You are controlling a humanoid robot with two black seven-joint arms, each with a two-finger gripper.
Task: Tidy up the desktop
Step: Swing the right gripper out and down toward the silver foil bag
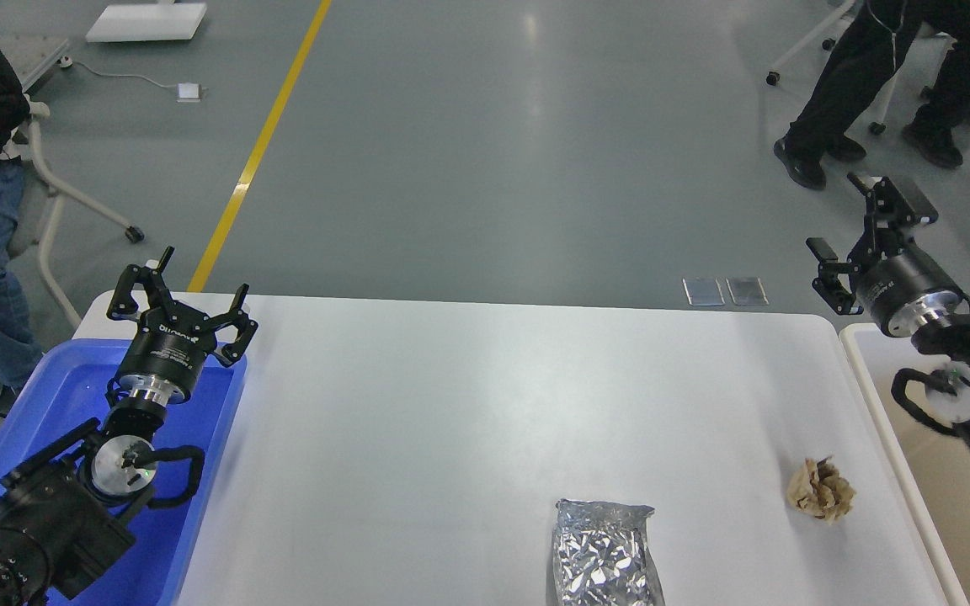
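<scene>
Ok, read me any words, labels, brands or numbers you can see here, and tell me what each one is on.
Left gripper: white lettering on its black body, upside down in this view, too small to read.
Right gripper: small white marking on its black body, too blurred to read.
Foil bag: no print visible.
Crumpled paper: dark marks, not legible as text.
Desktop, blue tray, beige bin: no text.

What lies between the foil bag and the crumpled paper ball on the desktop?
Nothing: the head view shows bare white desktop between the foil bag and the crumpled paper ball.
</scene>
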